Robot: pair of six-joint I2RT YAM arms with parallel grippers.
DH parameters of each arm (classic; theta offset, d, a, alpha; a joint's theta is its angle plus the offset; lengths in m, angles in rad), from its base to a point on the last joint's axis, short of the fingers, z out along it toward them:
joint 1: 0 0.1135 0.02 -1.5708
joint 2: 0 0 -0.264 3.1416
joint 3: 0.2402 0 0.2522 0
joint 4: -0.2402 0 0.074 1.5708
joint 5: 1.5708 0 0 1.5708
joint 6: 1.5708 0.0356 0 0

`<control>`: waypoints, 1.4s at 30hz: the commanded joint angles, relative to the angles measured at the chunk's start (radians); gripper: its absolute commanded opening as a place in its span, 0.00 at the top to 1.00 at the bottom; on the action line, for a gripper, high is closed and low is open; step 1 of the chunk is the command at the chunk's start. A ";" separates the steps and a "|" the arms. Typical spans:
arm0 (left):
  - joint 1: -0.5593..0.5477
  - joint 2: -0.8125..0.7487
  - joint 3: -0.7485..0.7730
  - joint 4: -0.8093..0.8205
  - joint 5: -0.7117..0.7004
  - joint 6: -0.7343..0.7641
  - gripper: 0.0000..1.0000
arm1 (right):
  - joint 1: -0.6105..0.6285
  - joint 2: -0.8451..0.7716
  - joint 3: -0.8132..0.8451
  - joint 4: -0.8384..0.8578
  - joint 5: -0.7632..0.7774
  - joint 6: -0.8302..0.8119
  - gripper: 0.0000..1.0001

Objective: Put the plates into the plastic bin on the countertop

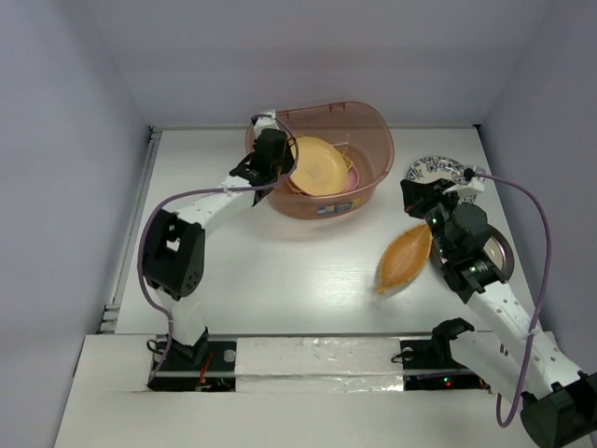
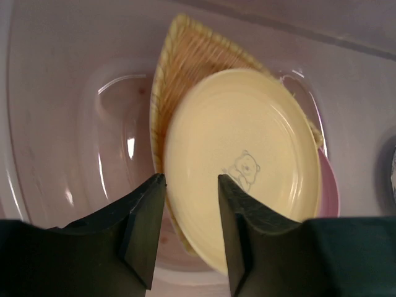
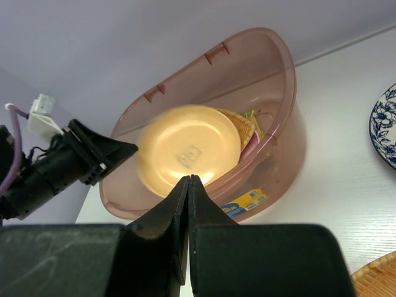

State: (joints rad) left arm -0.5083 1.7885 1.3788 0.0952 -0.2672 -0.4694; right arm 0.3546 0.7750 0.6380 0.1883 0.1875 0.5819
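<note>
From above, the left gripper [image 1: 272,159] hung over the plastic bin [image 1: 373,126] with the yellow plate [image 1: 317,166] inside; its wrist view showed jaws apart, so lifting straight up seemed wise, while the right gripper [image 3: 189,180] showed jaws together.

A robot lab booth: white countertop [image 1: 280,275] boxed in by plain pale walls [image 1: 65,187], arms [image 1: 173,254] bolted at its edge.

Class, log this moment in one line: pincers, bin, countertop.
left pincer: open | right pincer: shut, empty | bin: yellow plate, leaf plate, pink plate | countertop: second leaf plate, floral plate, metal-rimmed plate
</note>
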 commanded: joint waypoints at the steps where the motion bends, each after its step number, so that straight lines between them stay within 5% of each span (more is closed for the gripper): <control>1: -0.001 -0.057 0.037 0.009 -0.010 0.018 0.61 | 0.000 0.004 0.008 0.034 0.018 -0.008 0.95; 4: -0.001 -0.147 -0.064 0.084 -0.018 0.011 0.48 | 0.000 0.004 0.006 0.037 0.018 -0.008 0.95; 7: -0.038 -0.282 -0.185 0.145 -0.018 -0.005 0.48 | 0.000 0.004 0.005 0.039 0.018 -0.007 0.95; 11: -0.228 -0.435 -0.326 0.205 -0.111 0.044 0.64 | 0.000 0.003 0.002 0.043 0.021 -0.005 0.98; 16: -0.367 -0.419 -0.469 0.251 0.008 0.012 0.89 | 0.000 -0.028 -0.015 0.049 0.050 0.001 1.00; 19: -0.435 -0.350 -0.507 0.293 0.063 0.020 0.90 | 0.000 -0.059 -0.027 0.054 0.078 0.004 1.00; 26: -0.544 -0.054 -0.367 0.353 0.333 0.032 0.65 | 0.000 -0.137 -0.061 0.066 0.124 0.012 1.00; 31: -0.565 0.112 -0.201 0.319 0.359 0.044 0.56 | 0.000 -0.123 -0.052 0.059 0.115 0.009 0.99; 39: -0.565 0.336 -0.026 0.224 0.339 0.071 0.58 | 0.000 -0.117 -0.046 0.054 0.104 0.007 0.96; 42: -0.565 0.374 -0.011 0.216 0.321 0.064 0.80 | 0.000 -0.120 -0.046 0.054 0.105 0.007 0.96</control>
State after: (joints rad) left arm -1.0760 2.1429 1.3331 0.3511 0.0704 -0.4225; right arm 0.3546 0.6674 0.5789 0.1947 0.2798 0.5919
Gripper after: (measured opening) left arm 0.289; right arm 0.044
